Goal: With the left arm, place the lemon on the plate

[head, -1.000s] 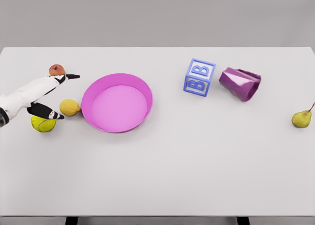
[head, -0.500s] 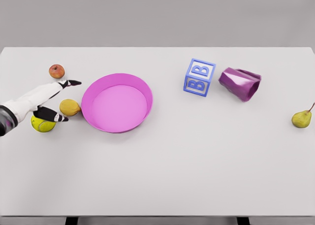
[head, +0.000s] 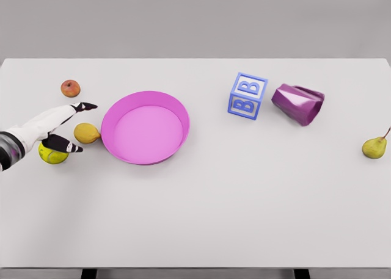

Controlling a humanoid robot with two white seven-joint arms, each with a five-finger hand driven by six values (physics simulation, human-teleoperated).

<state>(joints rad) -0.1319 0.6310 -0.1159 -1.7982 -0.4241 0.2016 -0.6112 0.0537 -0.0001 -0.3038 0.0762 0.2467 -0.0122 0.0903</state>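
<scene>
The lemon (head: 87,133) lay on the white table (head: 244,206), just beside the left rim of the pink plate (head: 145,127) and not on it. The left hand (head: 58,127) reached in from the left edge with its fingers spread, holding nothing: a dark-tipped finger (head: 85,106) pointed over the table beyond the lemon, while the thumb (head: 68,147) extended on the near side, so that the fruit sat at the mouth of the released hand. Whether either digit touched the lemon could not be told.

A yellow-green ball (head: 52,154) rested partly under the thumb, to the lower left of the lemon. A small red apple (head: 70,88) stood near the far left of the table, apart from the fingertip.

Well apart, right of the plate, a blue letter block (head: 247,96) stood beside a purple cup (head: 298,104) lying on its side. A pear (head: 374,147) sat near the table's right edge.
</scene>
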